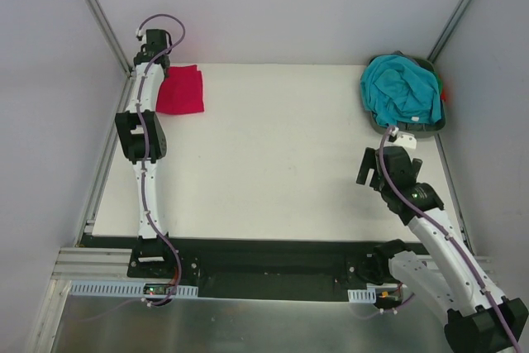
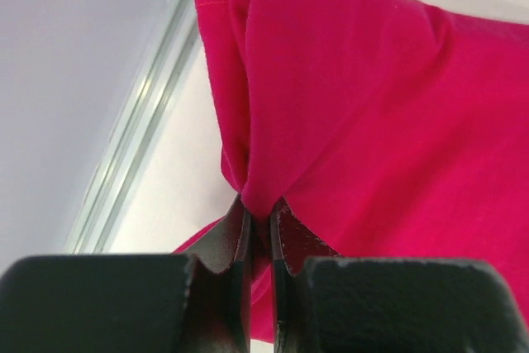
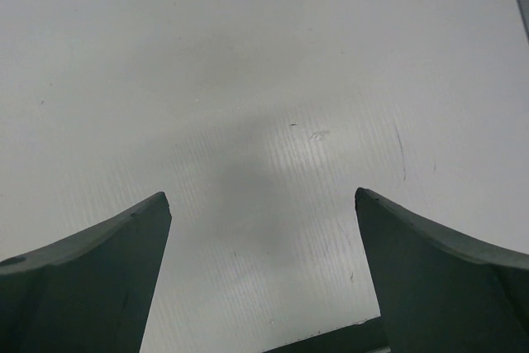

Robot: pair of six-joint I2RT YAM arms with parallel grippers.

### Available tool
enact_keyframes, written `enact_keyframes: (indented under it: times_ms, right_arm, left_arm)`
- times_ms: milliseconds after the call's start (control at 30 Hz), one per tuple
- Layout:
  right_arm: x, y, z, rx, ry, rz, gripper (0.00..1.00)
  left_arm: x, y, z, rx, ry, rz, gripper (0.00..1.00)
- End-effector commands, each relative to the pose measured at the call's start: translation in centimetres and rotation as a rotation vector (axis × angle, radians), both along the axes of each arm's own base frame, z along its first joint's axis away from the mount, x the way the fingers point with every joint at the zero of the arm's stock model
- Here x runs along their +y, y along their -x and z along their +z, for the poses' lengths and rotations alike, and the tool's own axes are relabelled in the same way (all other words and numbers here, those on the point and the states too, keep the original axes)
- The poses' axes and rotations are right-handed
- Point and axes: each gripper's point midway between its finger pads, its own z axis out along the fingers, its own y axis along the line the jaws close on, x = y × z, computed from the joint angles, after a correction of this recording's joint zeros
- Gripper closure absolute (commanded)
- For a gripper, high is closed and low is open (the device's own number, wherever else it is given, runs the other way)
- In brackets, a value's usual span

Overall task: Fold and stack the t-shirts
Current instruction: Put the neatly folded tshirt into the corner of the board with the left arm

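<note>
Left pincer (image 2: 260, 208) clamped on the red t-shirt (image 1: 182, 90) at the far-left corner of the table (image 1: 273, 163); right pincer (image 3: 260, 194) spread wide.

The red t-shirt lay folded into a neat rectangle by the table's left edge, and the left pincer's two fingers were pressed together on a bunched fold at its edge. At the far-right corner the teal t-shirt (image 1: 401, 88) sat crumpled in a heap in the dark tray (image 1: 430, 128). The right pincer hung near the right edge, just on the near side of the tray, its fingers well apart with only bare white table between them.
</note>
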Motion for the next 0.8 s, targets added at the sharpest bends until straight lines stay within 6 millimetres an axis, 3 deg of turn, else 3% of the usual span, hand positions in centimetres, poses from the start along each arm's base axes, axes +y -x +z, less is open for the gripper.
enact_keyframes:
  times_ms: [0,200,400,533,567,633,767]
  right_arm:
    - [-1.5,-0.2,0.1,-0.005,0.050,-0.071,0.04]
    - [-1.2,0.0,0.2,0.012,0.030,-0.064,0.04]
    - [-2.1,1.1,0.8,0.013,0.048,-0.094,0.04]
    - [-2.3,1.5,1.0,-0.012,0.038,-0.109,0.04]
    - [-2.4,1.5,1.1,-0.016,0.038,-0.111,0.04]
    - [-2.4,1.5,1.1,-0.023,0.036,-0.113,0.04]
    - [-2.2,1.4,0.9,-0.008,0.033,-0.103,0.04]
  left_arm:
    - [0.8,-2.6,4.6,-0.146,-0.088,-0.017,1.00]
    - [1.9,-4.0,5.5,-0.245,-0.089,0.041,1.00]
    - [2.9,-4.7,6.2,-0.318,-0.097,0.105,1.00]
    - [3.3,-4.8,6.5,-0.350,-0.066,0.120,0.94]
    - [3.1,-4.9,6.6,-0.352,-0.061,0.113,0.86]
    - [2.9,-5.0,6.5,-0.351,-0.056,0.095,0.60]
    - [2.3,-4.9,7.3,-0.358,-0.032,0.065,0.01]
